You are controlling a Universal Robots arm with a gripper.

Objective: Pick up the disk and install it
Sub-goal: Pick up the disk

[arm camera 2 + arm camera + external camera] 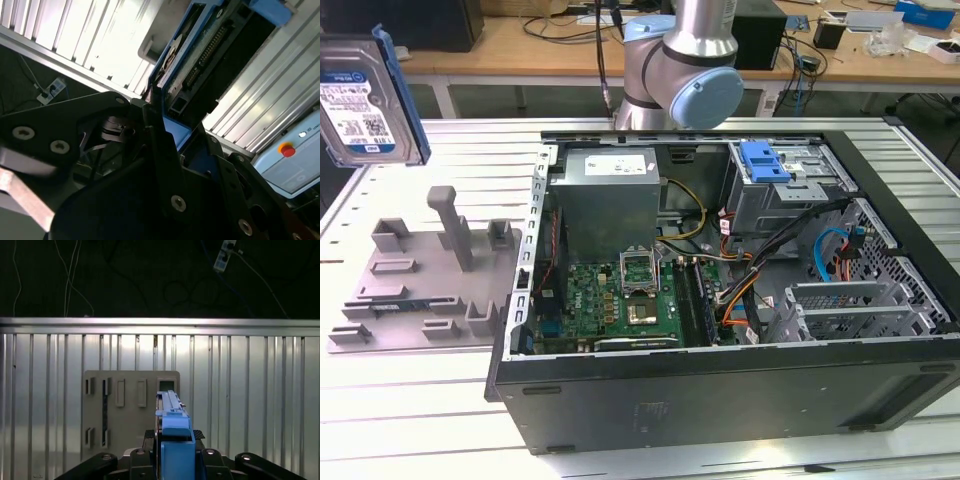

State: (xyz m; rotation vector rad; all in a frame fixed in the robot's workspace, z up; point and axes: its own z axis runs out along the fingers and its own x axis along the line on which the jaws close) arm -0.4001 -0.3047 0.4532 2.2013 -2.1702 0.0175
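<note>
The disk, a silver drive with a blue-and-white label in a blue caddy, hangs upright in the air at the exterior view's far left, above the grey holder plate. In both wrist views my gripper is shut on the disk, its black fingers clamping the blue caddy from both sides. The second wrist view shows the disk's connector edge sticking out beyond my gripper. The open computer case lies to the exterior view's right, with its metal drive cage at the back.
A blue bracket sits on top of the drive cage. My arm's base stands behind the case. The grey holder plate lies directly below the disk on the ribbed table. A pendant with a red stop button lies nearby.
</note>
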